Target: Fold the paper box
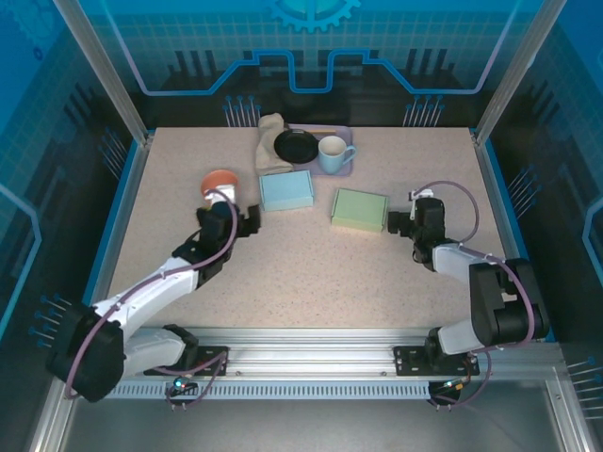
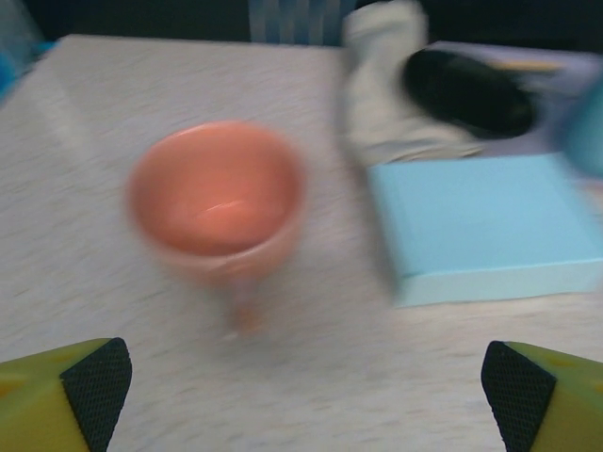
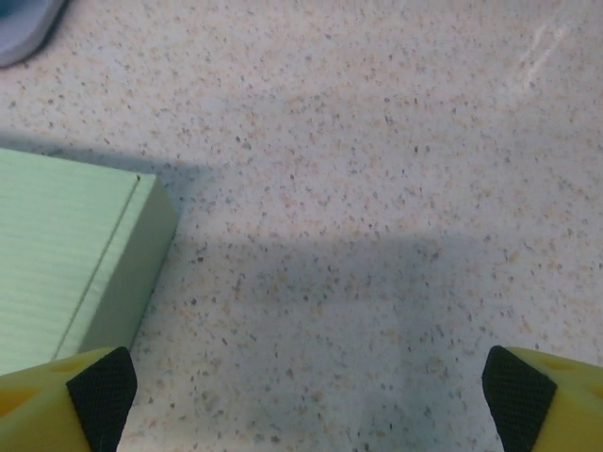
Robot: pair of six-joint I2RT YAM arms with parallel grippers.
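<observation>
Tabletop (image 3: 377, 188): green box (image 3: 57, 245) side wall, R-wrist cam

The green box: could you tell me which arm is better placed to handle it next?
Probably right: the open right gripper sits beside the green box, while the left gripper faces the orange cup.

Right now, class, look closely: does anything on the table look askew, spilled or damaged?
Little. The beige cloth lies crumpled beside the tray, and the green box sits slightly turned. Nothing looks spilled or damaged.
</observation>
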